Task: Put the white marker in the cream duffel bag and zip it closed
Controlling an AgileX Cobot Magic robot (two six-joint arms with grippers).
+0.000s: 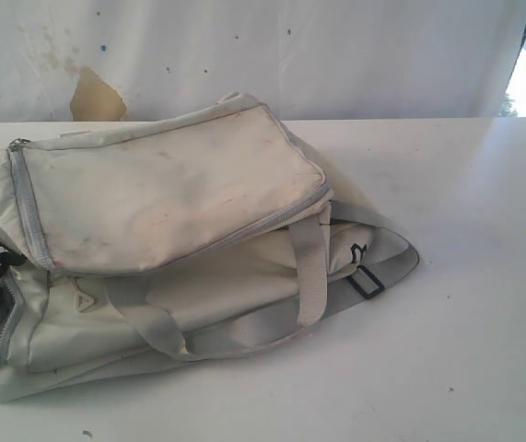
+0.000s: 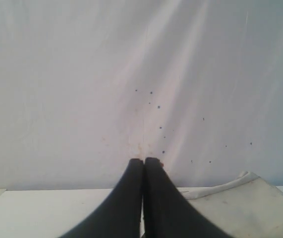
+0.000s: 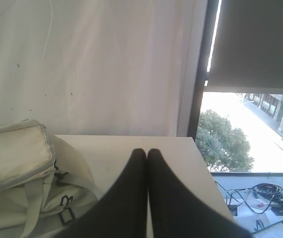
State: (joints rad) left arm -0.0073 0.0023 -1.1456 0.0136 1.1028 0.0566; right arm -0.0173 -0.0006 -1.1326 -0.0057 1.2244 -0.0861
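The cream duffel bag (image 1: 161, 193) lies on the white table (image 1: 465, 276) at the left of the exterior view, its top flap shut along a grey zipper, with grey straps and a black buckle (image 1: 366, 281) at its front. The white marker is out of view. Neither arm shows in the exterior view. In the left wrist view my left gripper (image 2: 144, 159) is shut and empty, with a corner of the bag (image 2: 245, 198) beside it. My right gripper (image 3: 144, 150) is shut and empty above the table, apart from the bag (image 3: 17, 158).
A white stained curtain (image 1: 290, 55) hangs behind the table. In the right wrist view the table's edge (image 3: 205, 163) gives way to a window, with cables (image 3: 270, 191) on the floor below.
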